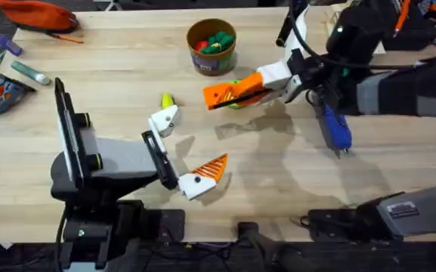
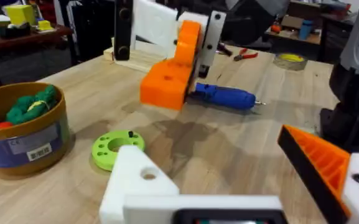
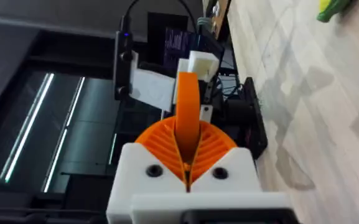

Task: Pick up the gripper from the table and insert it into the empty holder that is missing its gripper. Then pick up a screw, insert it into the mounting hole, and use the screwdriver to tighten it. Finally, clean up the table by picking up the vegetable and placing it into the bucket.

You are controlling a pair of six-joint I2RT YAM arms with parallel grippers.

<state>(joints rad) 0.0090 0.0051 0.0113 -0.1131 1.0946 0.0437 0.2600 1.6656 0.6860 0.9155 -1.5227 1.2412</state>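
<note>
Right pincer [image 3: 187,171] is pinching the orange gripper [image 3: 187,112] above the worktop [image 1: 278,181]; left pincer [image 1: 183,151] is spread wide, holder [image 1: 165,119] bare.

Pale wood table [image 1: 293,189]; cluttered benches [image 2: 17,43] behind

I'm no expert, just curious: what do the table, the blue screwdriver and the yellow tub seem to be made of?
Table: pale wood or laminate, visible grain, matte. Screwdriver: probably plastic, smooth and slightly glossy, with a thin metal tip. Tub: perhaps cardboard or plastic; thin matte wall with a blue label.
</note>
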